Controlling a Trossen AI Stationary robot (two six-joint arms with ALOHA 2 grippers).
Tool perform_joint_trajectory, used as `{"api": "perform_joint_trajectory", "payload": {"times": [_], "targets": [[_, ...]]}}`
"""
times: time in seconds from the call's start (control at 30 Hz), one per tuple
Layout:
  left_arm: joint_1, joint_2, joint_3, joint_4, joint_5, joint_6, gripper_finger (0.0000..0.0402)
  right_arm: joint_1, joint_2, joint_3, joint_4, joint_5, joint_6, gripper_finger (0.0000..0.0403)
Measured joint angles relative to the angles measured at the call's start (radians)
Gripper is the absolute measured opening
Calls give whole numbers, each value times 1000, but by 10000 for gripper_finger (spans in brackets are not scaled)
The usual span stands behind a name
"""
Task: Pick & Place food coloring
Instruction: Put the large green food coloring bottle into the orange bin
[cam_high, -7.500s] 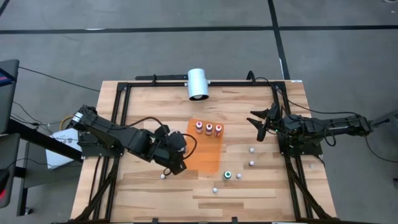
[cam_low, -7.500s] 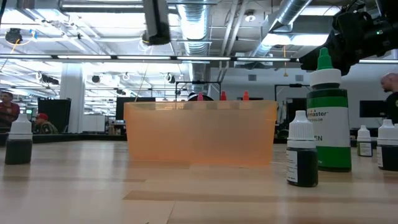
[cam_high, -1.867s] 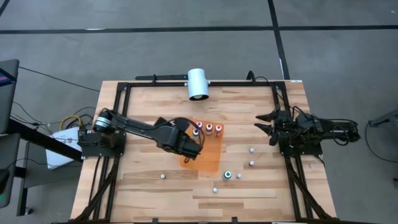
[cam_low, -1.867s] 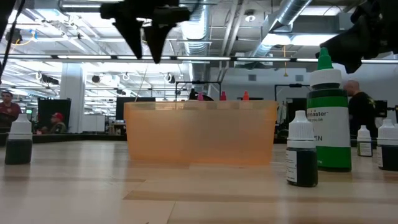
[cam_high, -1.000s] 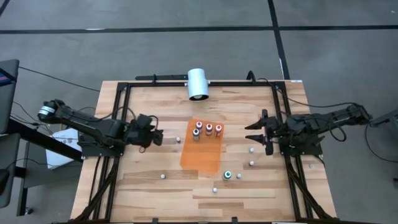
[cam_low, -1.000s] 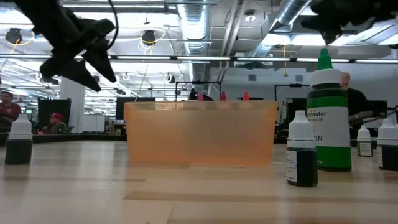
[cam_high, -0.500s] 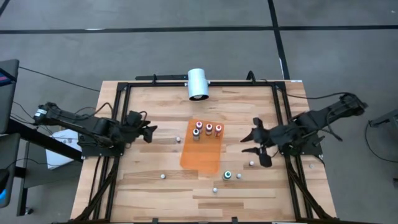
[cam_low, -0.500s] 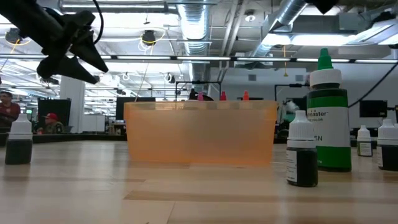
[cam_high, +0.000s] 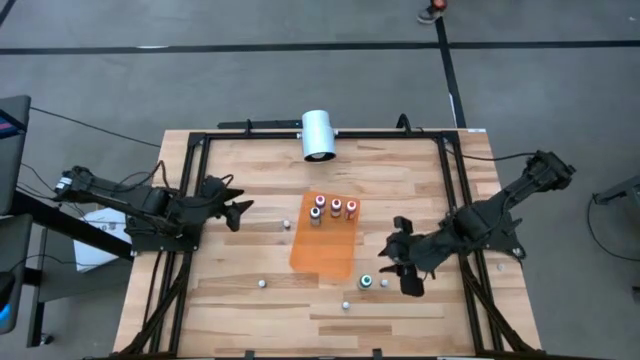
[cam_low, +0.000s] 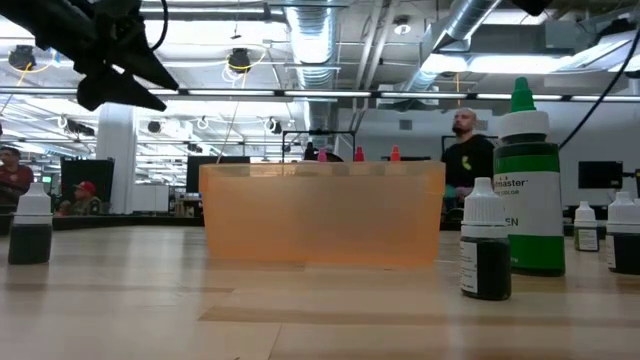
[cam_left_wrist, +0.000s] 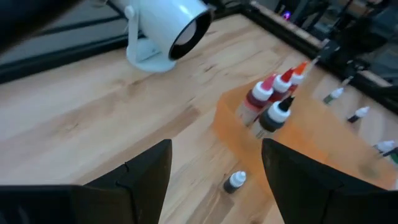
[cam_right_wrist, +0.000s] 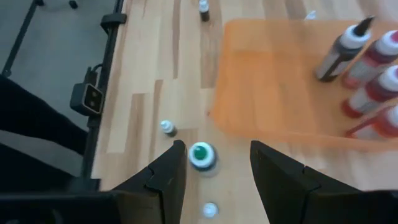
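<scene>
The left claw (cam_high: 238, 208), fingers spread and empty, hangs over the left part of the pale wooden tabletop (cam_high: 240, 290), its arm folded low toward the frame, seemingly waiting. In the translucent orange plastic tray (cam_high: 325, 250) at mid-table stand four small food coloring bottles (cam_high: 334, 208) clustered at its far end, apparently the sorted ones. Others stand loose nearby. The right claw (cam_high: 403, 268), fingers parted and empty, reaches on an outstretched arm toward the green-capped bottle (cam_high: 366, 282) just beside it, likely its next pick.
</scene>
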Motion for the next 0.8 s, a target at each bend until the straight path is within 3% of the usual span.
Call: {"api": "perform_joint_trajectory", "payload": {"times": [0.4, 0.63, 0.8], "targets": [[-2, -224, 0, 2, 68, 187, 240, 9, 196, 67, -40, -19, 134, 164], [-2, -358, 0, -24, 113, 261, 240, 2, 249, 68, -37, -23, 212, 167], [-2, -427, -21, -58, 140, 262, 240, -22, 281, 70, -30, -90, 232, 164]]}}
